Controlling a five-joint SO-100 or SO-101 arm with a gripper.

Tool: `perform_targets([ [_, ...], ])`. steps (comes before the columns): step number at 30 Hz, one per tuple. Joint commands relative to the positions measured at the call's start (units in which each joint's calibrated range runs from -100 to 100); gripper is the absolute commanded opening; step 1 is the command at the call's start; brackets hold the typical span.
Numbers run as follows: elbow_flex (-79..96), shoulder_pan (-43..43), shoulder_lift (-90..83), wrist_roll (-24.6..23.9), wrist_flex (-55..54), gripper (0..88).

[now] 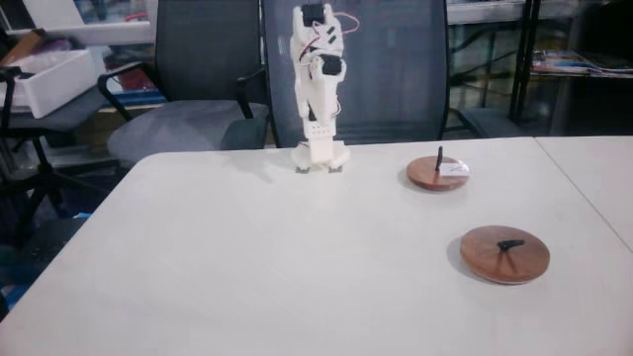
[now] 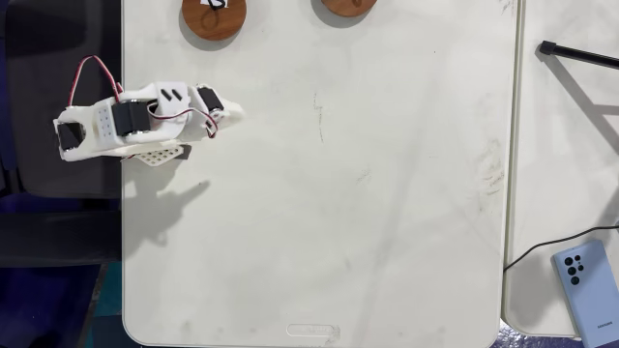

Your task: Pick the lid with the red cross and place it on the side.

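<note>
Gripper (image 2: 232, 113) well apart from sticker lid (image 1: 437, 173)

Both lids (image 2: 214, 16) cropped at top edge

The white robot arm (image 1: 318, 94) stands folded at the far edge of the white table (image 1: 247, 257) in a fixed view. To its right, near that same far edge, sits the small round wooden lid with the sticker (image 1: 437, 174). Nearer the camera and further right lies the larger round wooden lid with a bar handle (image 1: 504, 254), well apart from the first. On the neighbouring table, a blue phone (image 2: 587, 290) lies by the corner.
</note>
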Motion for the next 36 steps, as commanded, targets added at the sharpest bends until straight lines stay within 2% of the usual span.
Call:
perform_targets([
  [1,15.60,2.37,-13.45,0.13,-8.83,0.0],
  [6,35.36,4.47,-26.66,0.22,-15.59,0.0],
  [10,50.95,4.62,-32.45,-0.07,-16.53,0.1],
  [36,48.23,4.69,-32.45,0.22,-15.67,0.7],
])
